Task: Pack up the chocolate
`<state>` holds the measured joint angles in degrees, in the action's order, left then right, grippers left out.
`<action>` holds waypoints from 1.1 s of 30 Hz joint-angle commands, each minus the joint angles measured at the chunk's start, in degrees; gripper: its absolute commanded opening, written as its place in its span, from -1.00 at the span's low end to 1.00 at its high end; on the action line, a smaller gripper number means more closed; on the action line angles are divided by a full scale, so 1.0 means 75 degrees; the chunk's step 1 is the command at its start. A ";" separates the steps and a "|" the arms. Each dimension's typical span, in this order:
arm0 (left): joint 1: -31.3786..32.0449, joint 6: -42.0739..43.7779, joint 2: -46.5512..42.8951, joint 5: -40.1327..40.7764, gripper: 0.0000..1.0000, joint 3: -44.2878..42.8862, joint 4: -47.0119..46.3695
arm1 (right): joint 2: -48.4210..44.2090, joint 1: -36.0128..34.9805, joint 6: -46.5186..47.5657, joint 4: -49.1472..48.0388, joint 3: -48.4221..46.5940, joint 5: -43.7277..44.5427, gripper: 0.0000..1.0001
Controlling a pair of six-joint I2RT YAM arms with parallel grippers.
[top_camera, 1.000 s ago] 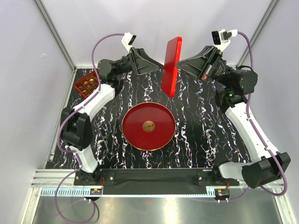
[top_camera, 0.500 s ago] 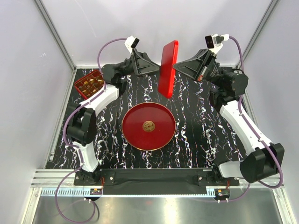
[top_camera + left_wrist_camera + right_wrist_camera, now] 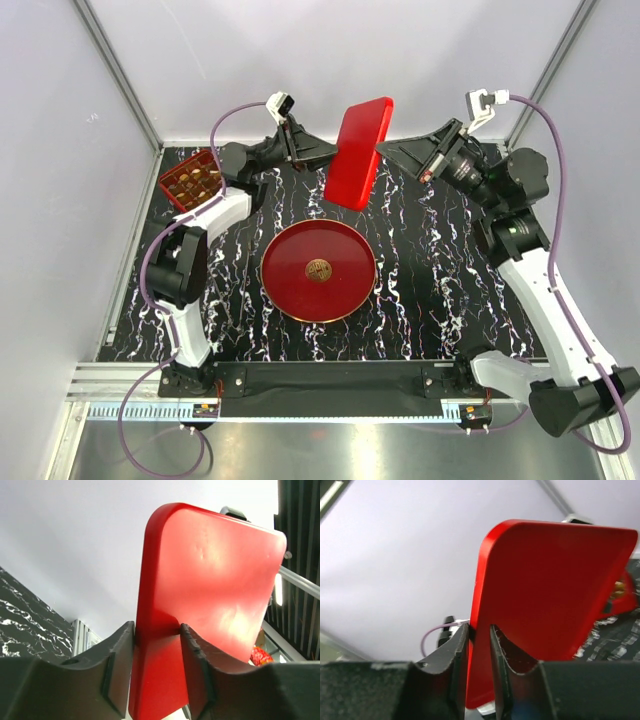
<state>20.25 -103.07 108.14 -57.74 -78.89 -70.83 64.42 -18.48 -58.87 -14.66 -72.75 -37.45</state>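
The left gripper (image 3: pixel 156 628) is clamped on one edge of a flat red lid (image 3: pixel 210 595); in its wrist view we see both fingers (image 3: pixel 120 660) pressed against the lid's two faces. The right gripper (image 3: pixel 479 628) meets the same lid from the opposite side, with the lid's edge set between its fingers, but we cannot tell whether they press on it or stand just clear. From above we see the lid tilted in the air over the far part of the bench (image 3: pixel 420 290), between the two grippers. The chocolate (image 3: pixel 190 182) sits in the compartments of a red box (image 3: pixel 168 192) at the bench's far left corner, beside the left arm. A round red plate (image 3: pixel 290 275) with a gold emblem (image 3: pixel 318 270) lies flat at the bench's middle, well apart from the box.
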 commanded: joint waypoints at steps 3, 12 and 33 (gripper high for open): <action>0.0124 0.0334 -0.0320 0.0116 -0.36 0.0170 -0.1620 | 0.0117 0.0038 0.1826 0.3534 -0.0026 0.1594 -0.40; 0.0077 0.0688 -0.0145 0.0139 -0.59 0.0687 -0.1314 | 0.0176 0.0027 0.1967 0.4169 0.0524 0.1888 -0.22; -0.1128 0.2356 -0.1010 -0.0037 -0.10 0.1999 0.0742 | -0.0093 0.0027 0.1979 0.4169 0.0841 0.1701 -0.97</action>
<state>14.70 -94.41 107.50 -57.45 -64.20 -68.97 65.80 -18.33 -44.75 17.06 -66.13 -25.32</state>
